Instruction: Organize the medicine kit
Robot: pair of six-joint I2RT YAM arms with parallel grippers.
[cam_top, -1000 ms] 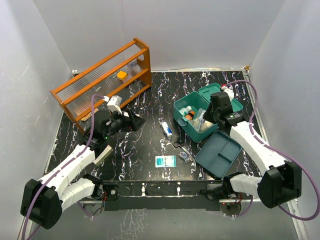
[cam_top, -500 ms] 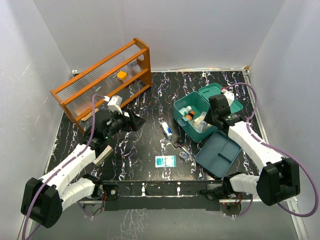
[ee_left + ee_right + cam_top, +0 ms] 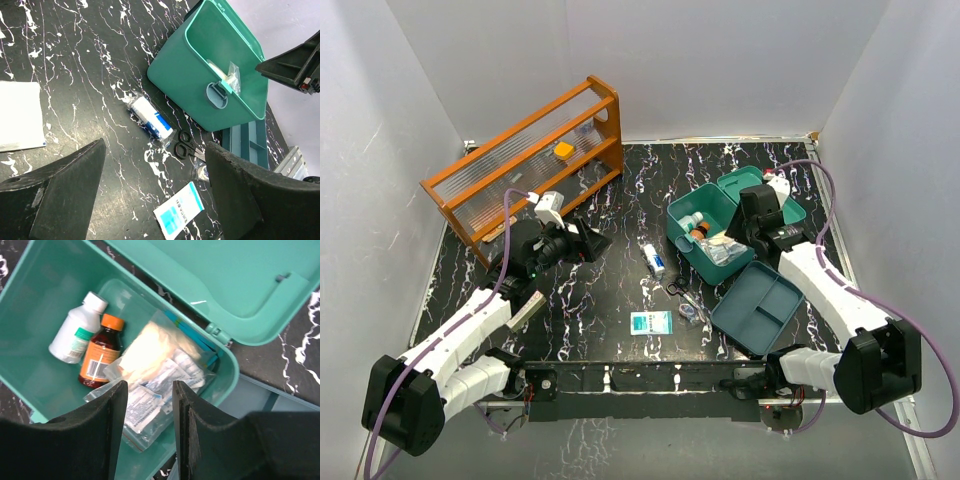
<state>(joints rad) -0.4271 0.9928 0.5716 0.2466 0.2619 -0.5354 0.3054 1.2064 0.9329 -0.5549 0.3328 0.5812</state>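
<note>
We held our right jaws parted and empty straight above the open medicine kit [image 3: 30, 335], clear packets [image 3: 150, 390] just beneath them, apparently to leave those packed inside, while our left jaws hung wide apart, gripping nothing, over the surface [image 3: 75, 65].

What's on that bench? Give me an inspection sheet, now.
Surface: black marbled table.
Job's things: kit open, lid back; white bottle, brown bottle and bagged packets inside.
Clutter: roll, scissors, sachet and tray near the kit; rack at far left.
Grippers: left gripper open, empty, over the table; right gripper open above the packets.
Cables: purple cable looped off each arm.
Surroundings: white walls.
</note>
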